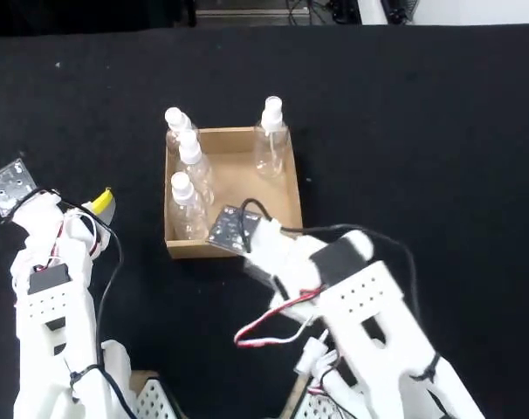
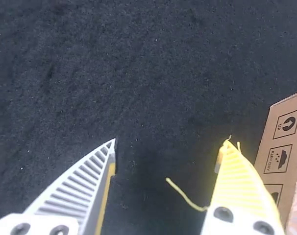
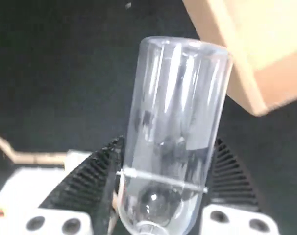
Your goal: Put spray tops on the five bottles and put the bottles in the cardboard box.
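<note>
A clear plastic bottle (image 3: pixel 175 112) is clamped between the black fingers of my right gripper (image 3: pixel 168 147), its rounded base pointing away from the camera. Its neck end is hidden low between the fingers. The right arm (image 1: pixel 273 253) hangs just in front of the cardboard box (image 1: pixel 291 188). Three capped bottles (image 1: pixel 188 153) stand along the box's left wall, and one more bottle (image 1: pixel 271 131) stands at its back right. My left gripper (image 2: pixel 170 144) is open over bare black cloth left of the box, with its yellow finger (image 1: pixel 103 201) showing from above.
The box's printed side wall (image 2: pixel 281 156) lies close beside the left gripper. A corner of the box (image 3: pixel 256 54) shows beyond the held bottle. Black cloth covers the table (image 1: pixel 404 113) all round the box. Red and white cables (image 1: pixel 264 327) trail from the right arm.
</note>
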Controlling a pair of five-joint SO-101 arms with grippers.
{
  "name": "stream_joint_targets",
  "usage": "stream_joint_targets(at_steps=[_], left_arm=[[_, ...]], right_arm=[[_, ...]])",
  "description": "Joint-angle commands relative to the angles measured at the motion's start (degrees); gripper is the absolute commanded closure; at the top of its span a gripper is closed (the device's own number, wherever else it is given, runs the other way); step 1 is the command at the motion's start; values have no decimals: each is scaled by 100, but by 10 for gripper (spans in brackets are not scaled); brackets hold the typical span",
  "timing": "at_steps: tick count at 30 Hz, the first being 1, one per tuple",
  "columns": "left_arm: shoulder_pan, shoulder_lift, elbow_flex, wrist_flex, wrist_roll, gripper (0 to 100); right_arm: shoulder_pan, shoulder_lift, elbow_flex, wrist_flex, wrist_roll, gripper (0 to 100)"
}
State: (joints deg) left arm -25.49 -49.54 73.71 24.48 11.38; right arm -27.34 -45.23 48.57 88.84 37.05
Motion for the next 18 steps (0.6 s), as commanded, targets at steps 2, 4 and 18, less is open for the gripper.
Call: stream_joint_targets(at_steps=[2,4,18], left_arm=[[-48,-79,-119,-114,-9,693],[-48,-79,-110,-114,-9,693],[-48,-79,-110,-114,-9,693]], right_arm=[[862,-207,-743,914,1187,785],[1503,-207,-752,914,1477,785],[6444,866,-198,-2110,-782,783]])
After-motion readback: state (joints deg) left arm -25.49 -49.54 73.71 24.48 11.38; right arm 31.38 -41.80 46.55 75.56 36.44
